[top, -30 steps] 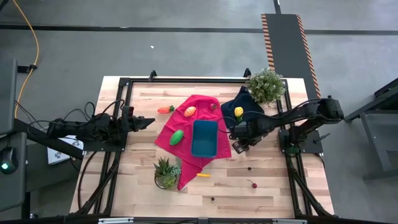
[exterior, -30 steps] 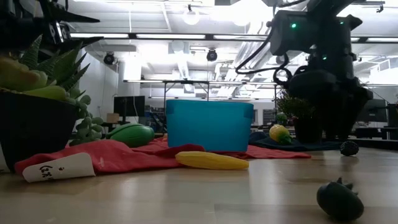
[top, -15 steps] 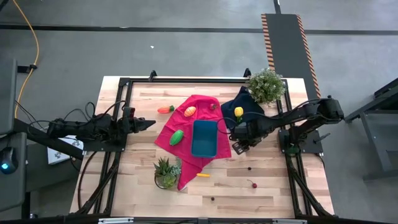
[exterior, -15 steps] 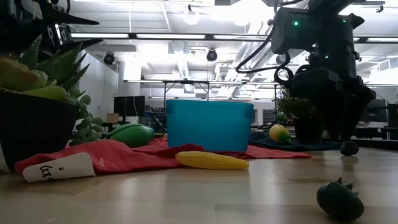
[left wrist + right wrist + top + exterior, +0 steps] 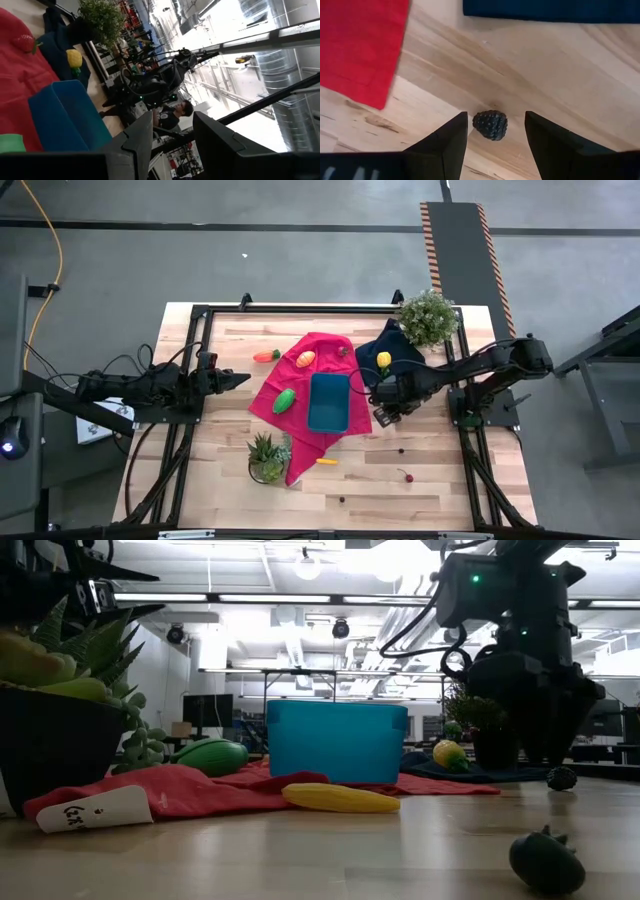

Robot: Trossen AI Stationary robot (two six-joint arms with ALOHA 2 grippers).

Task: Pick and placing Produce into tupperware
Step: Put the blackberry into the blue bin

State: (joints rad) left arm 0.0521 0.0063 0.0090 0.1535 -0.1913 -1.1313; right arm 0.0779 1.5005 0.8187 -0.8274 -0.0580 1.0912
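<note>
The teal tupperware point(image 5: 329, 402) stands on a red cloth point(image 5: 300, 380) at mid-table. On that cloth lie a green piece point(image 5: 285, 400) and an orange piece point(image 5: 306, 359). A yellow piece point(image 5: 383, 360) rests on the navy cloth point(image 5: 400, 345), and a yellow corn point(image 5: 326, 462) lies on bare wood. My right gripper point(image 5: 386, 418) points down just right of the tub. It stands open over a dark berry point(image 5: 490, 124) on the wood, one finger on either side and apart from it. My left gripper point(image 5: 236, 377) waits part open at the table's left.
Two potted plants stand at the far right point(image 5: 428, 317) and near the front point(image 5: 268, 458). An orange carrot point(image 5: 266, 356) lies left of the red cloth. More small dark berries point(image 5: 408, 476) sit on the wood toward the near right. A black frame point(image 5: 300, 308) edges the table.
</note>
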